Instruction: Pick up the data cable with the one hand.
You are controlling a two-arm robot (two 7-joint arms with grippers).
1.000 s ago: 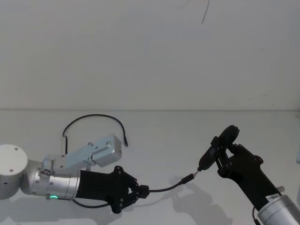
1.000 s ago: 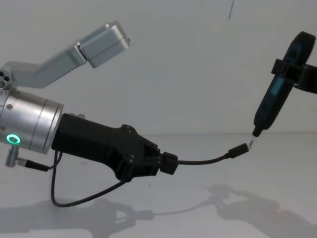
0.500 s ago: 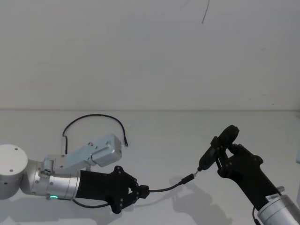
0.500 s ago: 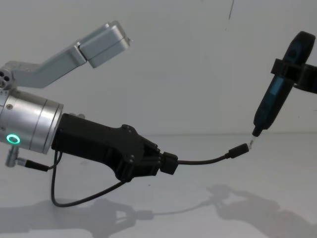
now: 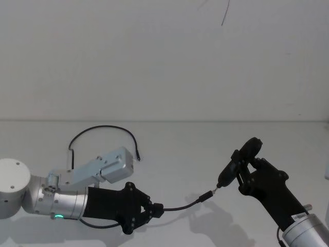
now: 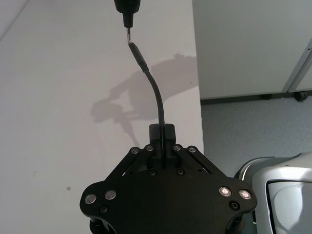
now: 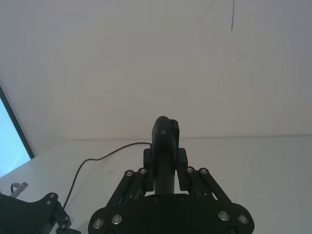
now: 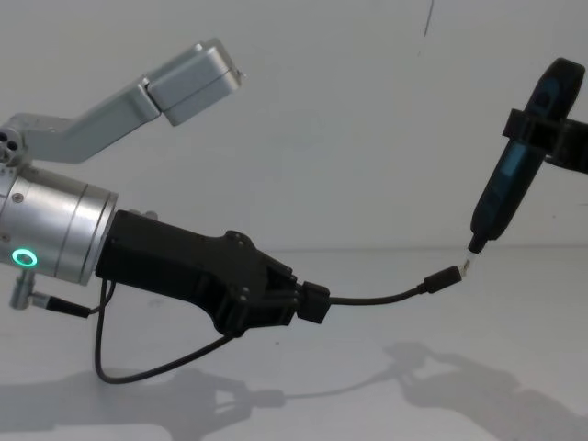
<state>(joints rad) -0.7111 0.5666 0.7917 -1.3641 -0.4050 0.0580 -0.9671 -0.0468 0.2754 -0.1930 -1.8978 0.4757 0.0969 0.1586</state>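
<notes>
While left gripper (image 8: 308, 303) reaches in from lower left of chest frame, nearly level above white table (image 8: 514, 312), fingers clenched on data cable (image 8: 377, 299). Cable arcs rightward, free plug touching pen-like tool (image 8: 510, 179) tip. Right gripper (image 5: 247, 172), lower right of head frame, clamped around tool, angled up-left.

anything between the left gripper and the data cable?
Nothing visible. The left gripper is shut on the data cable, held off the table. The plug end meets the pen-like tool in the right gripper.
</notes>
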